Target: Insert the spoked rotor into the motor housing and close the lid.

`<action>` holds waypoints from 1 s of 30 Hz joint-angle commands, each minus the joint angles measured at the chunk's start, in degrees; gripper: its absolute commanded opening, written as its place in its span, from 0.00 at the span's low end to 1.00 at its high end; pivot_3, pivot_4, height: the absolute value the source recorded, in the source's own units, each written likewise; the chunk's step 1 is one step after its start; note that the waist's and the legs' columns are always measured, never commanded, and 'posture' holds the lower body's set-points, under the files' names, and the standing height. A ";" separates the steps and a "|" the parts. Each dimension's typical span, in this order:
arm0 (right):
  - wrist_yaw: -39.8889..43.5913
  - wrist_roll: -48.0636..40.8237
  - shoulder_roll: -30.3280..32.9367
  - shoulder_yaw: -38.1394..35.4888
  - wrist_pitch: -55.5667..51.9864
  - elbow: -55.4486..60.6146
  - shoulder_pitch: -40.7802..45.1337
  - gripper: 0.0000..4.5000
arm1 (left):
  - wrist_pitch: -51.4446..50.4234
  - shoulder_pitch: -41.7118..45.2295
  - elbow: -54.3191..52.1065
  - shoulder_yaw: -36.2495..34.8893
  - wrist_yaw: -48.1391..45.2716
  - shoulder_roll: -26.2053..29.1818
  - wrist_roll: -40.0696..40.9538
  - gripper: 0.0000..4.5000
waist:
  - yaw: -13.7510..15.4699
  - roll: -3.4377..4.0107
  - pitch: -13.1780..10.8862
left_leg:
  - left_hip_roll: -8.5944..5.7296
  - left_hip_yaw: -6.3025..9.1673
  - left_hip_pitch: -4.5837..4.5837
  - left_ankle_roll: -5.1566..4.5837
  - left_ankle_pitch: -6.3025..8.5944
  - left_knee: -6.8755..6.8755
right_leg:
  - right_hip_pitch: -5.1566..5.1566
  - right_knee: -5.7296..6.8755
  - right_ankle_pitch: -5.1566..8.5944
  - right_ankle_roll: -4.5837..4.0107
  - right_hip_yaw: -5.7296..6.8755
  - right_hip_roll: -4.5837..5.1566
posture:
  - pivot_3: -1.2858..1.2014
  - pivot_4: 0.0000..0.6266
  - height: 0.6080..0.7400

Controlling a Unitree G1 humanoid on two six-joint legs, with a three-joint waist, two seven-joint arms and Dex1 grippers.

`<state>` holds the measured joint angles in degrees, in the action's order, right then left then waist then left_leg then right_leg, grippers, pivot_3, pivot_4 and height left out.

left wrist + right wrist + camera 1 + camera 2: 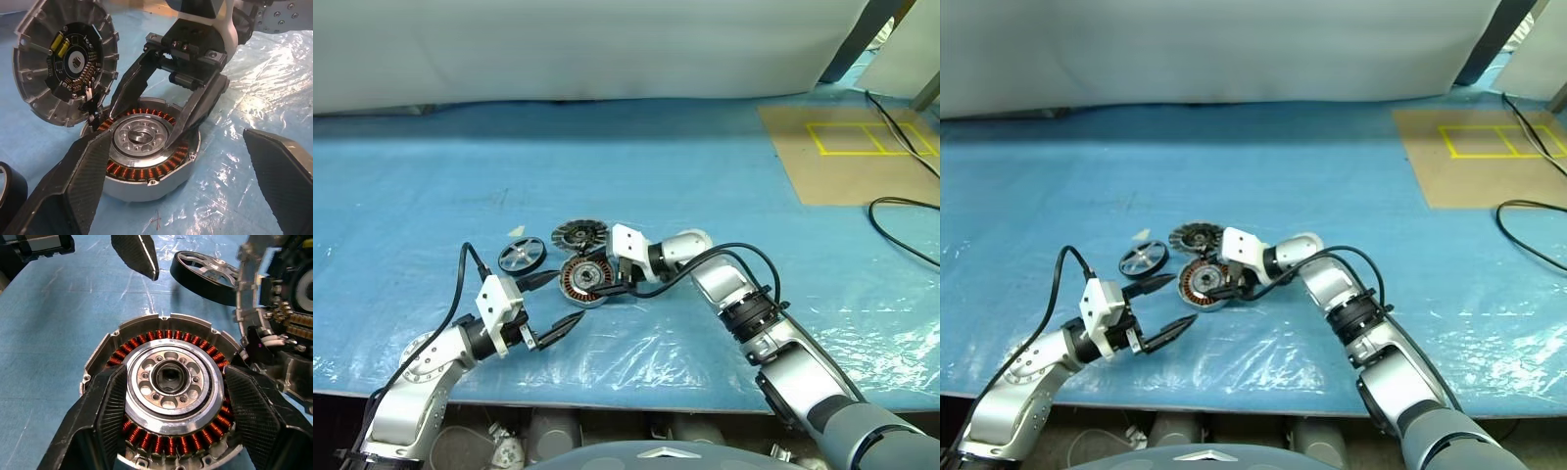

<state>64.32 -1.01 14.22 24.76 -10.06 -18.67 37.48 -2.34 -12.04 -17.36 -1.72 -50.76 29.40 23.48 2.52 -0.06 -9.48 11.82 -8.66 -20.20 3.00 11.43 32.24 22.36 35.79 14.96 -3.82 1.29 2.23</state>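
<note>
The housing point(584, 279) sits on the blue sheet point(705, 186) on the desk, copper coils up, silver hub in the middle. The lid point(578, 235) is right behind it, tipped up on edge and leaning at the housing's back rim; its inner face w/ a dark round board shows in the left wrist view. The rotor point(522, 257) lies flat on the sheet just left of the lid, near the housing but apart from it.

Right end effector point(168, 406) reaches in from the right, over the housing. Its two fingers point(105, 411) are spread, one on each side of the hub, over the coils. Can't tell if they touch.

Left end effector point(551, 303) is wide open, holding nothing, just in front-left of the housing, pointing at it.

A black cable point(901, 211) lies far right, by a brown board point(847, 152) w/ yellow tape.
</note>
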 commanded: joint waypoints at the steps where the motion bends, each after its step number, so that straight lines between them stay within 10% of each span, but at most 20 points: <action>1: 1.20 -6.53 -0.76 -4.87 -6.29 5.37 2.20 0.74 | 0.77 0.01 -0.89 0.24 -0.22 -0.21 0.27 1.00 | -0.01 0.00 0.00 | 0.00 0.00 0.00 0.00 0.00 0.00 | 0.00 0.00 0.00 0.00 0.00 -0.01 | 0.52 0.24 1.00; 3: 1.00 -8.73 -1.71 -6.48 -9.21 6.15 2.95 0.74 | 0.74 0.10 -0.83 0.26 -0.27 -0.20 0.27 1.00 | -0.13 0.00 0.00 | 0.02 0.00 0.01 0.00 0.00 0.00 | 0.01 0.02 0.00 0.00 0.00 -0.02 | 0.52 0.24 1.00; 13: 2.82 -8.47 -0.95 -2.27 -14.22 7.00 0.18 0.01 | 0.62 0.00 -0.93 -0.03 -0.39 0.07 0.45 1.00 | -0.05 0.00 0.00 | 0.01 0.00 -0.03 0.01 0.00 -0.03 | 0.03 0.00 -0.01 0.01 0.01 -0.02 | 0.52 0.24 1.00; 30: -3.44 -2.44 -4.84 1.25 -7.92 -5.11 -0.32 0.00 | 0.29 -0.29 -1.38 0.52 0.19 -0.20 0.13 1.00 | -0.21 -0.01 0.01 | 0.02 0.00 0.05 0.02 0.00 -0.02 | -0.01 0.01 0.00 -0.01 0.00 -0.01 | 0.52 0.24 1.00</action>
<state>61.52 -5.71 9.59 24.16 -18.73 -21.50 37.46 -2.44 -12.15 -17.30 -1.32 -50.71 29.33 23.47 2.31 -0.07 -9.47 11.85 -8.66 -20.10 3.02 11.43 32.22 22.31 35.80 14.96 -3.83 1.29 2.22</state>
